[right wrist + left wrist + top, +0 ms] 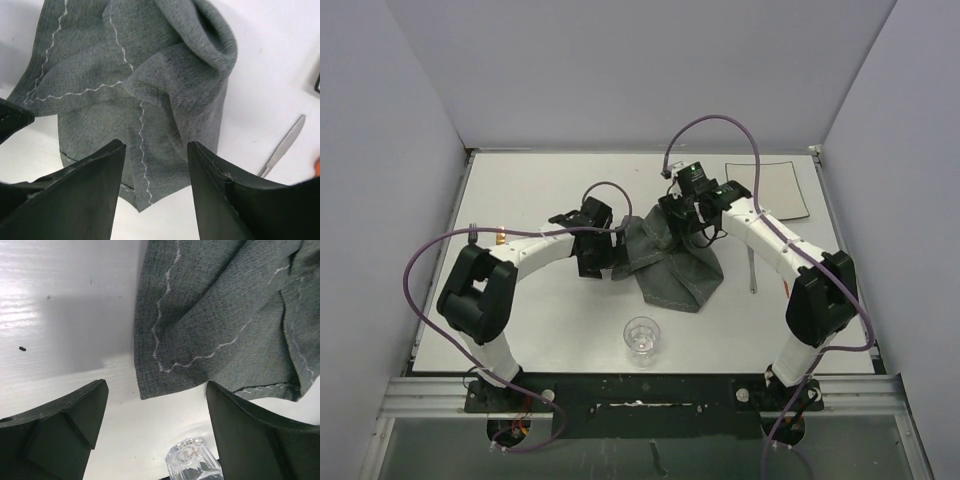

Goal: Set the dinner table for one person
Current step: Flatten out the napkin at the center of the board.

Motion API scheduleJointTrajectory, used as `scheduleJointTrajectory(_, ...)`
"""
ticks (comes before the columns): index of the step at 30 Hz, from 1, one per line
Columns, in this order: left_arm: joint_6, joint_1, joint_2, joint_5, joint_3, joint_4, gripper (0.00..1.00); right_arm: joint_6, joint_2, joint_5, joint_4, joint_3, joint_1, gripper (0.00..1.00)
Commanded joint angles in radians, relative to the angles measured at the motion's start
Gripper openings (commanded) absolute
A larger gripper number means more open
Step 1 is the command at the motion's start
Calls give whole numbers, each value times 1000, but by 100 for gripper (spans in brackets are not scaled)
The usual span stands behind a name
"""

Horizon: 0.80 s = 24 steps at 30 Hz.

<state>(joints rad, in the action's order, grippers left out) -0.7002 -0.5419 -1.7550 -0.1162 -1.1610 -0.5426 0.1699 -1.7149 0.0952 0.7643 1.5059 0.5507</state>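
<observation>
Right pincer (pixel 155 147) open over crumpled placemat (pixel 150 90), knife (pixel 282 145) beside, glass (pixel 641 338) nearby

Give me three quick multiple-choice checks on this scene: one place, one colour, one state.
1. Where does the glass stand? A on the placemat; B near the middle of the dinner table's front edge; C at the far left corner.
2. The placemat's stitching is: A red; B yellow; C white.
3. The placemat lies: A crumpled and folded; B spread flat; C rolled into a tube.
Key: B, the top view shows it on bare tabletop, apart from the cloth; C, both wrist views show white wavy stitch lines; A, the right wrist view shows folds and a bunched hump.
</observation>
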Motion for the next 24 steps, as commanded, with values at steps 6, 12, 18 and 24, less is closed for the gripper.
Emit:
scheduleJointTrajectory(6, -34, -13, -53, 32, 10, -12, 75, 35, 21, -83, -42, -10, 22, 50)
scheduleJointTrajectory(12, -35, -13, -81, 32, -2, -17, 53, 43, -15, -159, -76, -18, 30, 47)
scheduleJointTrajectory(18, -27, -13, -100, 29, -34, -40, 25, 32, -125, -192, -73, 33, 30, 53)
scheduleJointTrajectory(24, -14, -13, -77, 46, -47, -69, 7, 11, -260, -151, -46, 121, 21, 57)
